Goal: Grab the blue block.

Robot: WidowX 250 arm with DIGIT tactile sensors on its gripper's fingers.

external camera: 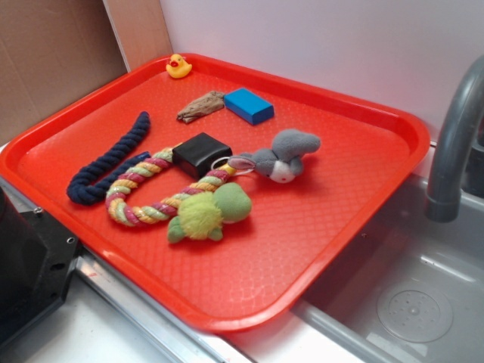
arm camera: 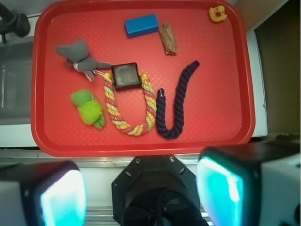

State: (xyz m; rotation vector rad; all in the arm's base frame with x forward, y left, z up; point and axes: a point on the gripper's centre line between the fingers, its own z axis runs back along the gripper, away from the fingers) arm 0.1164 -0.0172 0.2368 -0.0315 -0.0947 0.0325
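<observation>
Hand point(arm camera: 141, 188): fingers point(arm camera: 225, 188) spread wide, nothing between them, positioned off the near edge of the red tray point(arm camera: 244, 70), well apart from every item. Nearest the hand lie the multicoloured rope loop point(arm camera: 129, 110) and the dark navy rope point(arm camera: 176, 106), both bent into U shapes. The black box point(arm camera: 126, 76) touches the open end of the loop. Green plush toy point(arm camera: 88, 108) and grey plush toy point(arm camera: 80, 56) sit beside it. The blue block point(arm camera: 141, 25) lies flat near the far rim, just beside a brown piece point(arm camera: 167, 38), possibly wood. Yellow duck point(arm camera: 217, 13) occupies a far corner.
</observation>
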